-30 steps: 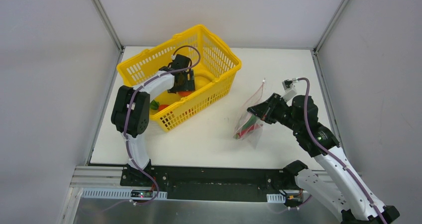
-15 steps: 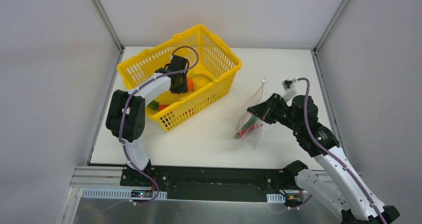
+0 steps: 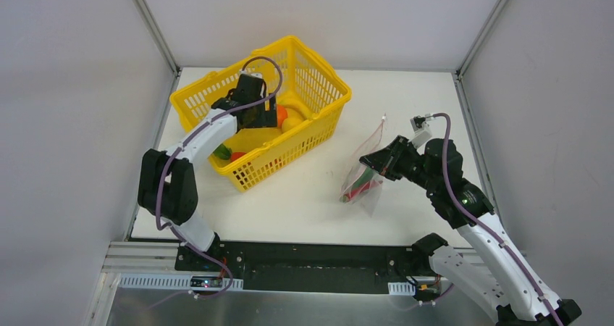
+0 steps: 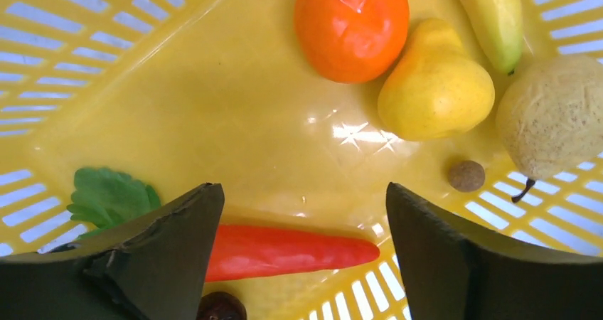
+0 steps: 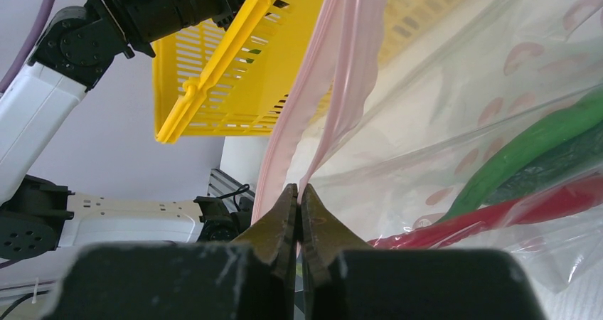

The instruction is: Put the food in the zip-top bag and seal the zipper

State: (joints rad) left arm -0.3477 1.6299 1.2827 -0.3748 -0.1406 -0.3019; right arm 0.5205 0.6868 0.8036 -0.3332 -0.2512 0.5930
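My left gripper (image 3: 255, 114) hangs open inside the yellow basket, its fingers (image 4: 178, 242) either side of a red chili (image 4: 284, 251) on the floor, touching nothing. Past it lie an orange fruit (image 4: 352, 25), a yellow pear-shaped fruit (image 4: 434, 92), a banana (image 4: 494, 14), a tan fruit (image 4: 551, 117) and a green leaf (image 4: 110, 195). My right gripper (image 5: 299, 189) is shut on the zip-top bag (image 3: 362, 175) at its pink zipper (image 5: 334, 71), holding it up with the mouth open. A green pepper (image 5: 533, 149) and a red chili (image 5: 498, 213) lie inside the bag.
The yellow basket (image 3: 333, 87) stands at the back left of the white table, its slotted walls (image 4: 64, 21) close around my left gripper. A small brown ball (image 4: 466, 176) lies on its floor. Metal frame posts (image 3: 152, 25) stand at the table's corners.
My left arm has lifted its gripper higher, and its jaws stand open and empty. The right arm and the bag have not moved.
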